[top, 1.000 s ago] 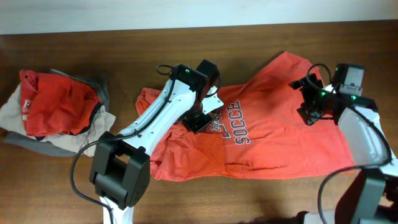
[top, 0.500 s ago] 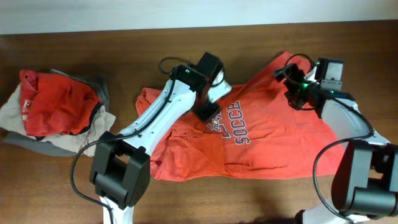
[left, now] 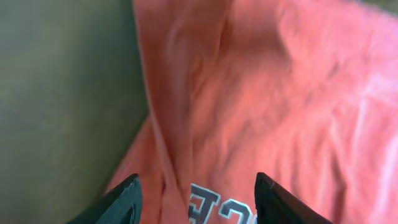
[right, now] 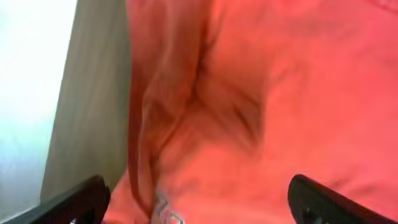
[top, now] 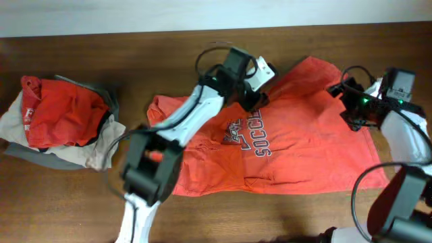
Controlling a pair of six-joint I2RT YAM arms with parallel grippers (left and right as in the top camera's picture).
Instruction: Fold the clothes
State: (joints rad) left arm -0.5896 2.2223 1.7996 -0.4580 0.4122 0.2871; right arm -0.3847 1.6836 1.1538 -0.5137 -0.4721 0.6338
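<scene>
**Unfolded T-shirt (top: 297, 145), spread wide**

Lies across centre-right of frame, long axis left to right. Sits directly beneath the left gripper (top: 253, 94) at upper middle and the right gripper (top: 345, 101) at upper right. Both parted, gripping nothing.

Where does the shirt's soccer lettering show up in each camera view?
Overhead: lettering at mid-shirt, centre of frame.
Left wrist: lettering at bottom centre.
Right wrist: blurred trace of lettering at the bottom edge, left of centre.
Shared landmark: the orange T-shirt on the brown table.
</scene>
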